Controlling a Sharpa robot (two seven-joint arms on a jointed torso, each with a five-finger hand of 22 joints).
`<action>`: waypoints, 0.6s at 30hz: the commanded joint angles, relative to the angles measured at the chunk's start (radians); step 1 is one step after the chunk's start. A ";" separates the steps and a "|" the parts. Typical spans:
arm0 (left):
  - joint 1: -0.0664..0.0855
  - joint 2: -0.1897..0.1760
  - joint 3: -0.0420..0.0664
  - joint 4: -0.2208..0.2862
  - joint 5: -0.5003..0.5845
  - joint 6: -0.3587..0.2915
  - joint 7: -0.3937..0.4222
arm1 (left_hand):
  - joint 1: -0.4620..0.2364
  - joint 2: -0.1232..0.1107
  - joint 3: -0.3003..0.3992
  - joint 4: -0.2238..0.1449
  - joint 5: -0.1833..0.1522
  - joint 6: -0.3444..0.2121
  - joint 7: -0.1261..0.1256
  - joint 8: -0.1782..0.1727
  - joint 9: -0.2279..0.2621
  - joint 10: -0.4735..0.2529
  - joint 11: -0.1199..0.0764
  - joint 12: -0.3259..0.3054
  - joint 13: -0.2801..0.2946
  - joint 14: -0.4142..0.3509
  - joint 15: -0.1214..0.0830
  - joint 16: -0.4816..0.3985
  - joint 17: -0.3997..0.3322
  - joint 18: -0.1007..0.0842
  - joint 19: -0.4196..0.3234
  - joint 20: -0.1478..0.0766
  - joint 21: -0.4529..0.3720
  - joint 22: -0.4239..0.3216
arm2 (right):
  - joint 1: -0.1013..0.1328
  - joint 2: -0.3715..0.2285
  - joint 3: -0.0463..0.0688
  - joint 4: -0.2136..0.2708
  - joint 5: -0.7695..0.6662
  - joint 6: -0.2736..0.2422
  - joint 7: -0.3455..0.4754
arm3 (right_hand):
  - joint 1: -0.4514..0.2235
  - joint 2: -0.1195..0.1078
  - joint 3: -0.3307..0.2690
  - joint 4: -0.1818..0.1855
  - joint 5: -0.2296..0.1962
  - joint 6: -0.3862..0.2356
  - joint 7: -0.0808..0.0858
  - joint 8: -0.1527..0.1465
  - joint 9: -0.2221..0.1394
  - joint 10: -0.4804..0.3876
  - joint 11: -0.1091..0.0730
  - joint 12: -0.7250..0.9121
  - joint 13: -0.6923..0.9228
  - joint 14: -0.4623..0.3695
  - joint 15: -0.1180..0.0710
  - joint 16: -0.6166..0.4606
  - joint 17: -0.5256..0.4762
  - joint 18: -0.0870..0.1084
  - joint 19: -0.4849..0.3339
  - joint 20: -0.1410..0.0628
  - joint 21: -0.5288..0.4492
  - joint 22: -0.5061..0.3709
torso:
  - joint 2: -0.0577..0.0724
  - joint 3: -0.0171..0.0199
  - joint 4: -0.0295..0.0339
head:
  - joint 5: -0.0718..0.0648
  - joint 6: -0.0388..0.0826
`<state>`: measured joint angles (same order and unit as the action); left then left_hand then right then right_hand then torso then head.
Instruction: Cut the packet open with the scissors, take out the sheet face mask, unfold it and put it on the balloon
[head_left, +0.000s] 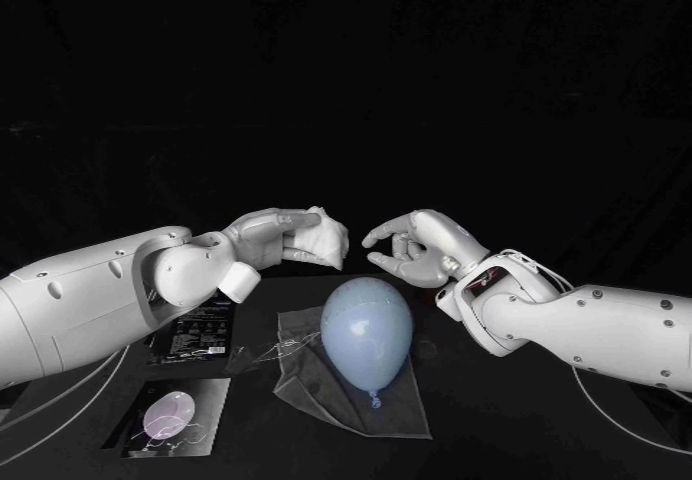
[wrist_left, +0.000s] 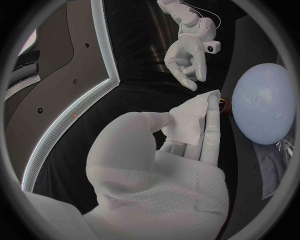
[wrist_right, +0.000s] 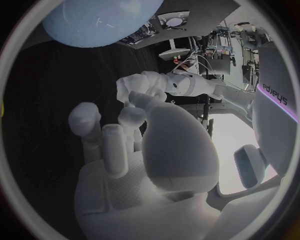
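The surface (head_left: 490, 450) is black, and the room behind it is too dark to make anything out. Two white arms reach in over it, the left arm (head_left: 87, 300) from one side and the right arm (head_left: 606, 325) from the other, and their hands come near each other above the middle without touching.

Beneath them a dark grey cloth lies flat on the surface. A pale blue balloon (head_left: 366, 335) rests lengthwise on it, its knotted end pointing toward the robot. Beside the cloth, on the left arm's side, lies a black packet (head_left: 195, 335) with pale print, partly hidden under that arm. Nearer the robot lies a dark card (head_left: 180, 415) with a pale pinkish shape on it that I cannot identify.

The left hand (head_left: 274, 238) is raised above the far end of the balloon. It pinches the folded white sheet face mask (head_left: 326, 240) between its thumb and fingers, so the mask is off the surface and apart from the balloon. The right hand (head_left: 421, 250) hovers just beside it, facing the mask. It holds nothing, and its fingers are loosely bent and apart.
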<state>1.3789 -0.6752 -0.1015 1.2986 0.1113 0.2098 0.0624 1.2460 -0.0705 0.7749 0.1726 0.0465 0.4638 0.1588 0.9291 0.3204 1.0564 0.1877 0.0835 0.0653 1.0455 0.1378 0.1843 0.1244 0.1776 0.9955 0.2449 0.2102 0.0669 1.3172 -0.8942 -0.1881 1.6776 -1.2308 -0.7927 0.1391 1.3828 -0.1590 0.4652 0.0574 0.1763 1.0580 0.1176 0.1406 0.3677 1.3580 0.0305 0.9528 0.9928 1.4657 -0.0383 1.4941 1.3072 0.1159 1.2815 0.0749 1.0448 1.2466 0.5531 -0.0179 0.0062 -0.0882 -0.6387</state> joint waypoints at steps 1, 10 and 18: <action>0.001 -0.001 0.001 0.005 0.012 -0.002 0.011 | 0.004 -0.008 -0.011 0.000 0.002 -0.009 0.101 0.001 -0.004 -0.002 0.004 -0.008 -0.001 -0.001 0.004 -0.009 -0.002 0.008 0.008 -0.001 -0.007 -0.001 | -0.003 0.008 0.001 0.005 -0.105 -0.103 -0.021 | -0.007 -0.003 0.006 0.000 -0.003 0.003 0.002 -0.006 -0.001 0.007 0.001 0.026 0.029 0.075 0.005 0.013 0.101 -0.008 0.009 0.000 0.018 0.017 | 0.001 0.0008 0.0009 | 0.003 -0.003; 0.000 -0.006 0.001 0.011 0.012 -0.001 0.007 | 0.049 -0.006 -0.021 -0.026 0.003 -0.020 0.106 -0.001 -0.017 -0.021 0.009 -0.018 -0.001 -0.013 0.007 -0.023 -0.004 0.008 0.019 -0.003 -0.016 -0.001 | -0.005 0.044 0.001 0.003 -0.207 -0.125 -0.050 | -0.007 0.006 0.014 -0.010 -0.026 0.014 0.002 -0.003 0.001 0.059 0.004 0.224 0.230 0.092 0.010 0.054 0.200 -0.021 0.042 0.003 0.094 0.077 | 0.000 -0.0003 0.0003 | 0.011 -0.007; 0.000 -0.004 0.001 0.015 0.012 0.001 0.002 | 0.100 0.001 -0.012 -0.073 0.003 -0.015 0.110 0.002 -0.027 -0.025 0.012 -0.018 -0.002 -0.013 0.007 -0.030 -0.005 0.006 0.023 -0.008 -0.021 0.000 | -0.005 0.076 0.003 -0.004 -0.279 -0.106 -0.089 | -0.010 0.009 0.014 -0.015 -0.051 0.011 0.005 -0.007 -0.001 0.086 0.006 0.312 0.317 0.095 0.013 0.060 0.216 -0.025 0.053 0.004 0.119 0.098 | 0.000 -0.0017 -0.0005 | 0.013 -0.009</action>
<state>1.3784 -0.6814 -0.1014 1.3107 0.1128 0.2075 0.0594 1.3377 -0.0735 0.7630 0.1017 0.0465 0.4498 0.1592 0.9291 0.2942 1.0362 0.2001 0.0696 0.0644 1.0379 0.1452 0.1586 0.1208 0.1771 1.0134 0.2344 0.1926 0.0671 1.3127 -0.8212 -0.1865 1.6747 -1.4347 -0.8930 0.0845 1.3787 -0.1549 0.4761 0.0465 0.1291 1.0674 0.1186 0.1370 0.3675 1.4375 0.0385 1.2583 1.2971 1.4647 -0.0304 1.5519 1.3073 0.0990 1.3275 0.0794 1.1600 1.3083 0.5536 -0.0182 0.0064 -0.0757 -0.6474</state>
